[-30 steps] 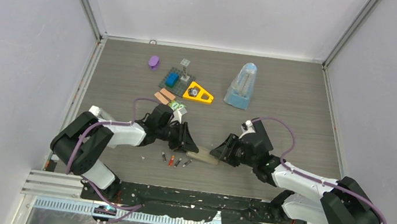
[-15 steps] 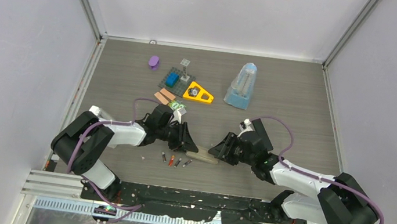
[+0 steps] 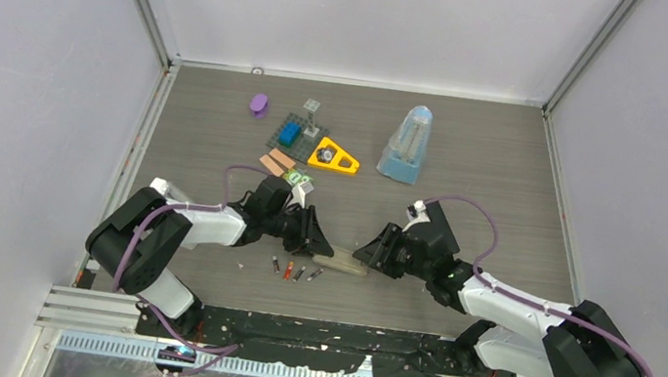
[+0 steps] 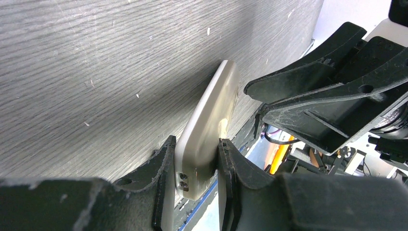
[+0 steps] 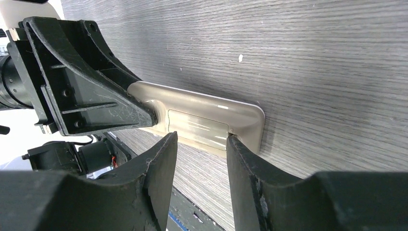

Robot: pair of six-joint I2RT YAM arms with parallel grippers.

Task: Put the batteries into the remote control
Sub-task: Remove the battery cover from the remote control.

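Top view, with both wrist views: the small white rectangular plastic remote control (image 3: 340, 265) lies on the grey wood-grain tabletop (image 3: 471, 168), near the middle and towards the near edge, between the two arms. The left gripper (image 4: 196, 163) comes at it from the left; its jaws pinch the remote's left end across the thin body, so that the remote seems to be held up on its long edge. The right gripper (image 5: 201, 159) comes from the right; its jaws are partly spread and close on nothing, with the tips set either side of the pale rectangular battery cover (image 5: 197, 129) on the remote's back; you cannot tell whether they touch it.

The four small dark cylindrical batteries (image 3: 288, 270), some wrapped in red-orange, lie in a loose row just left of the remote and a little nearer, none yet picked up.

Step in hand, as judged: opening the compartment, since the cover is not yet off. For the next move, keep the left pinch firm while your right fingertips press on the cover and slide it clear; only then fetch a battery.
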